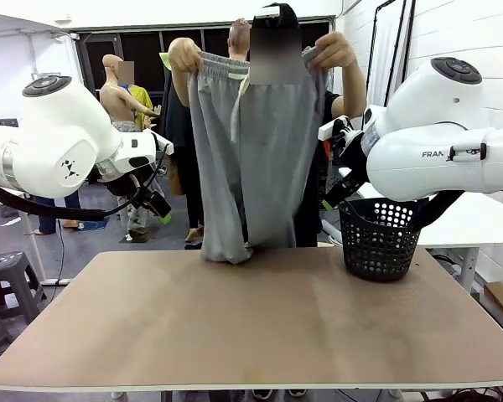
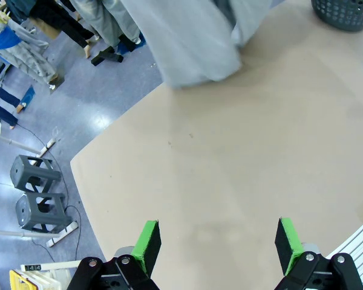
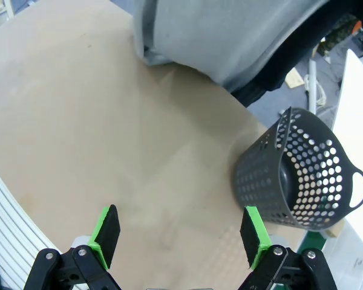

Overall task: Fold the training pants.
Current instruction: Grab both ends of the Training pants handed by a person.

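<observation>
A person at the far side of the table holds the light grey training pants (image 1: 251, 151) up by the waistband with both hands (image 1: 184, 52), and the leg ends touch the tabletop. The cloth hangs over the table's far edge in the left wrist view (image 2: 193, 42) and in the right wrist view (image 3: 230, 36). My left gripper (image 1: 155, 203) hovers above the table's left side, left of the pants. It stands open over bare tabletop (image 2: 215, 241). My right gripper (image 1: 335, 194) hangs to the right of the pants, beside the basket, open with nothing between its green pads (image 3: 180, 232).
A dark perforated basket (image 1: 379, 239) stands at the table's far right, also in the right wrist view (image 3: 296, 172). The tan tabletop (image 1: 251, 318) is bare in front. Grey stools (image 2: 36, 193) stand on the floor past the left edge. A white table stands to the right.
</observation>
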Robot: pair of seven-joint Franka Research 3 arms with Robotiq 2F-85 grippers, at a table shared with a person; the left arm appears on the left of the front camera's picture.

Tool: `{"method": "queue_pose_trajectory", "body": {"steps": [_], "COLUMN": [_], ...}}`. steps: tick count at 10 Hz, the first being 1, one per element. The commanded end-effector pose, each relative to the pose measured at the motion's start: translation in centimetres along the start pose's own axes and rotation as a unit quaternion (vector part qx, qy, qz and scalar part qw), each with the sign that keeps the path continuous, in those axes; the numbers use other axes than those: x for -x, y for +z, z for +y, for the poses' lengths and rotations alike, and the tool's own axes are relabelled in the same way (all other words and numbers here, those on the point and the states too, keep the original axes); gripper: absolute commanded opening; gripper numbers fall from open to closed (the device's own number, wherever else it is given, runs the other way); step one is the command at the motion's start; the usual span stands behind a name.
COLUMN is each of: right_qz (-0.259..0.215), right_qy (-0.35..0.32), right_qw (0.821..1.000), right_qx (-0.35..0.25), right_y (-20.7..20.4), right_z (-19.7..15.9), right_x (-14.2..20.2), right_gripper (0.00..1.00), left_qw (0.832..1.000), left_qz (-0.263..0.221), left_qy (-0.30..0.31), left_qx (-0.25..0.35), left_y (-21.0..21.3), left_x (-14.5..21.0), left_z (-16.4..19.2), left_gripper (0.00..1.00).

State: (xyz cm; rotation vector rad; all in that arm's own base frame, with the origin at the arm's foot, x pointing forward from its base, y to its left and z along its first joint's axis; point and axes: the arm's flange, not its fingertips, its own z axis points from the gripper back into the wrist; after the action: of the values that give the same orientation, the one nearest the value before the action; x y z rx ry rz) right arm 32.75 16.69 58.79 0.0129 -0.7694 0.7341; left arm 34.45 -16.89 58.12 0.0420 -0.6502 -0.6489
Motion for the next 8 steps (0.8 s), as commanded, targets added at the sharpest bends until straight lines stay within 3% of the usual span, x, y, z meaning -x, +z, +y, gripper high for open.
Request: {"method": "queue_pose_trajectory", "body": {"steps": [1, 8], "right_qz": [0.000, 0.000], "right_qy": [-0.001, -0.001], "right_qw": [1.000, 1.000], "right_qx": [-0.001, -0.001], "right_y": [-0.07, -0.07], "right_z": [-0.12, -0.12], "right_x": [0.07, 0.07], "right_gripper": [1.00, 1.00], "left_qw": [1.000, 1.000], "left_qz": [0.000, 0.000], "left_qy": [0.000, 0.000], "left_qx": [-0.001, -0.001], "left_y": [0.03, 0.03], "left_x": [-0.01, -0.01], "left_z": [0.04, 0.04], "left_gripper": [1.00, 1.00]}}
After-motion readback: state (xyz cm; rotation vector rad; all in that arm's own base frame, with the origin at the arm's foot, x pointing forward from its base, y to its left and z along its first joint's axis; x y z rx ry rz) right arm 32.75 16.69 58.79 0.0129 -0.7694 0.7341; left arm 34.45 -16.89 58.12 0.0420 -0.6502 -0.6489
